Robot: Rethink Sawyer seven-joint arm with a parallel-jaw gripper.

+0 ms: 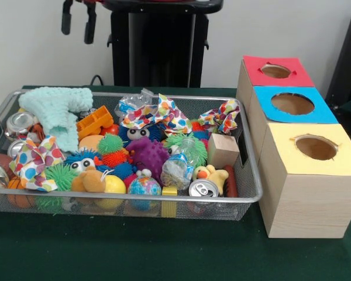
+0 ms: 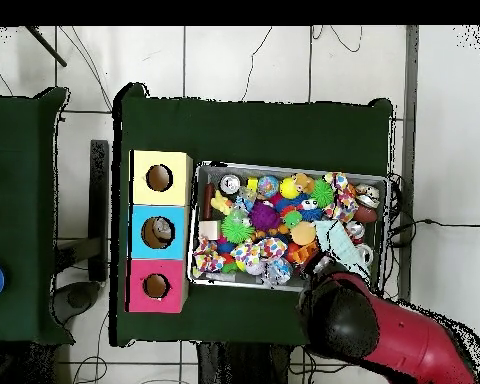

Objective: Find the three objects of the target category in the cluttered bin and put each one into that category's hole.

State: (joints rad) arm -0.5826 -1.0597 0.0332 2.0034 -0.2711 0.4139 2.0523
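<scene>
The wire-mesh bin [image 1: 254,196] sits on the green table, full of toys; it also shows in the overhead view [image 2: 289,166]. One clear plastic film bundle [image 1: 176,167] lies at the front middle, by a green spiky ball. Another bundle [image 1: 131,104] lies at the back middle, also seen from overhead [image 2: 278,271]. A third is not visible. The hole [image 1: 275,71] in the red-topped box is at the back right, and shows from overhead [image 2: 156,286]. My gripper [image 1: 77,20] hangs open and empty, high above the bin's back left corner. In the overhead view the arm [image 2: 369,325] hides it.
The blue-topped box [image 1: 292,104] and yellow-topped box [image 1: 316,148] stand in line with the red one, right of the bin. In the bin lie polka-dot cloths [image 1: 32,164], silver cans [image 1: 203,188], a mint knitted cloth [image 1: 58,111], a wooden block [image 1: 223,150] and spiky balls.
</scene>
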